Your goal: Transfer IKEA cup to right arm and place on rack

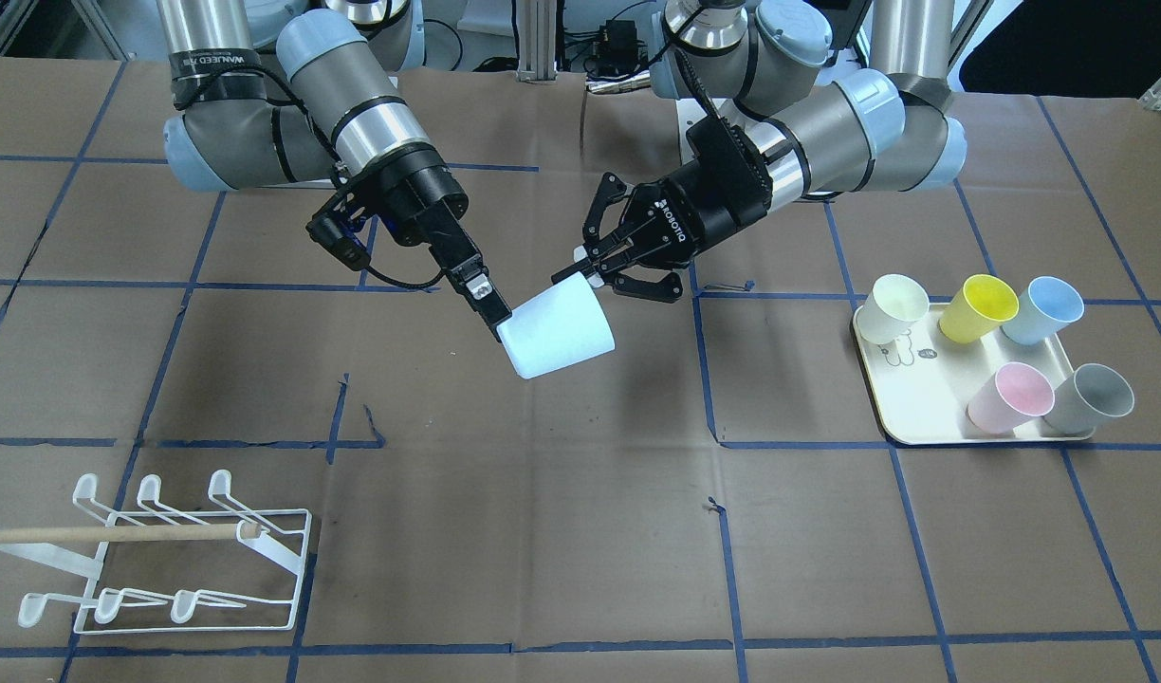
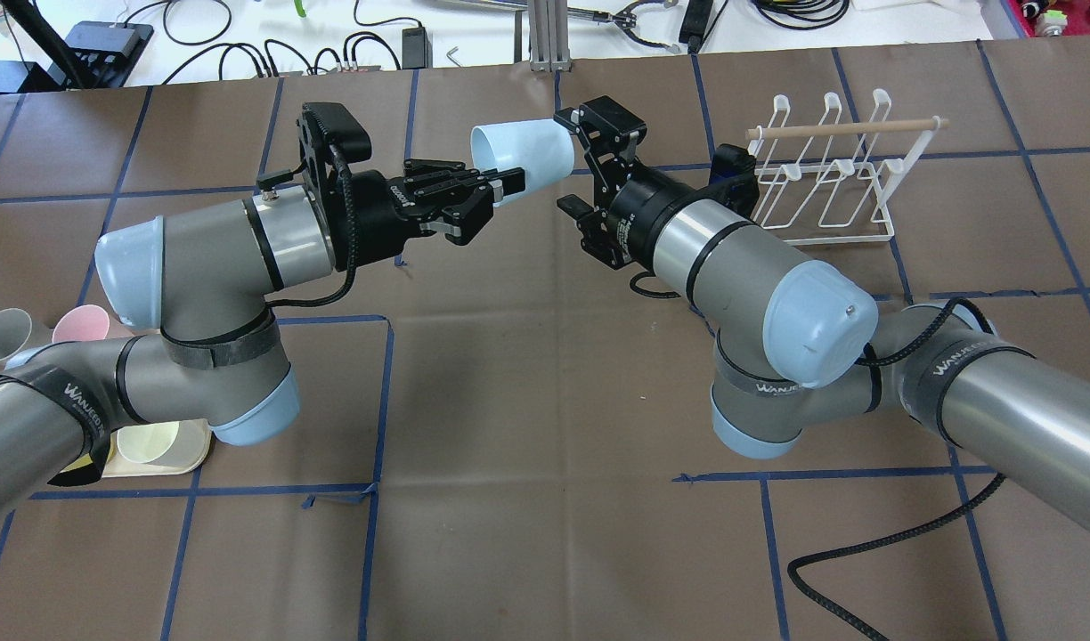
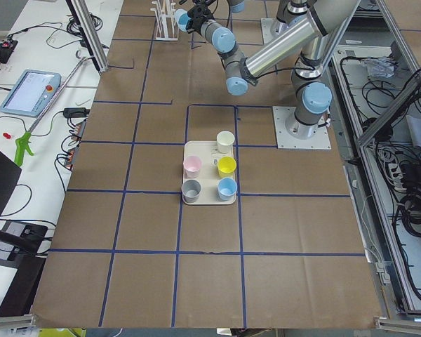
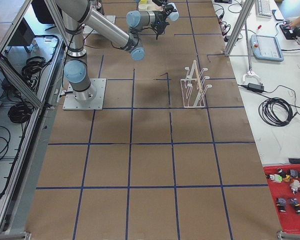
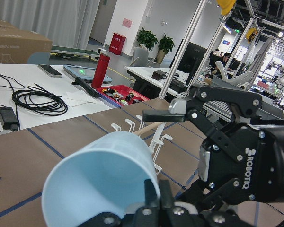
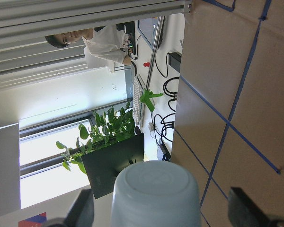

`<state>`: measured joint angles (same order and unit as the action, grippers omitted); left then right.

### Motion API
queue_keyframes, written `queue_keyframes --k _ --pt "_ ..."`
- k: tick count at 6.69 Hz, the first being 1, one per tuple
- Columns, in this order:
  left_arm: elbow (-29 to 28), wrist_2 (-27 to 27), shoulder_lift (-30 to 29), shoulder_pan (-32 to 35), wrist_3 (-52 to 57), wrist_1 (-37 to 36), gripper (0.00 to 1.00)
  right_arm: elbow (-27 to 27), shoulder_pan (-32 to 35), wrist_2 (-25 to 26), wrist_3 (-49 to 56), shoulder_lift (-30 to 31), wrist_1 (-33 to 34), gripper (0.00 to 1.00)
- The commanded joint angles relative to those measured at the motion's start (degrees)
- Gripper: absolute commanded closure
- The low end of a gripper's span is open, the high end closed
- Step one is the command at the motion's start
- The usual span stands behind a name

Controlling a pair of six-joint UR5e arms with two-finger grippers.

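Observation:
A pale blue cup (image 1: 562, 334) is held in the air over the middle of the table, lying sideways. My left gripper (image 2: 509, 185) is shut on its rim, with one finger inside the mouth, as the left wrist view (image 5: 99, 184) shows. My right gripper (image 2: 570, 162) is open and straddles the cup's base. In the right wrist view the base (image 6: 154, 194) sits between the spread fingers with a gap on each side. The white wire rack (image 2: 830, 178) with a wooden dowel handle stands beyond the right arm and carries nothing.
A cream tray (image 1: 922, 408) on my left side holds several cups: cream, yellow, blue, pink and grey. The rack also shows at the front left of the front-facing view (image 1: 163, 560). Brown table with blue tape lines. Cables lie along the far edge.

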<state>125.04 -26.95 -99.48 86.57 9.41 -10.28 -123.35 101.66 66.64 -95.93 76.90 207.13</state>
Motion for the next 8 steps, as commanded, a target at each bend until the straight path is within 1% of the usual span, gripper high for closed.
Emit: queue_keyframes --k 1,3,6,7,8 --pt "-0.05 -0.03 0.07 0.00 0.00 0.00 0.89 2.92 1.43 0.24 -0.05 -1.48 -1.45 0.00" --pt "-0.06 -0.03 0.07 0.00 -0.71 0.00 0.89 4.69 1.79 0.33 -0.05 -3.59 -1.46 0.00" --pt "-0.06 -0.03 0.07 0.00 -0.71 0.00 0.89 4.96 1.79 0.24 -0.22 -3.77 -1.64 0.00" --pt "-0.06 -0.03 0.07 0.00 -0.71 0.00 0.89 4.96 1.79 0.24 -0.31 -3.86 -1.64 0.02" --pt "-0.06 -0.03 0.07 0.00 -0.71 0.00 0.89 4.96 1.79 0.24 -0.31 -3.86 -1.72 0.15"
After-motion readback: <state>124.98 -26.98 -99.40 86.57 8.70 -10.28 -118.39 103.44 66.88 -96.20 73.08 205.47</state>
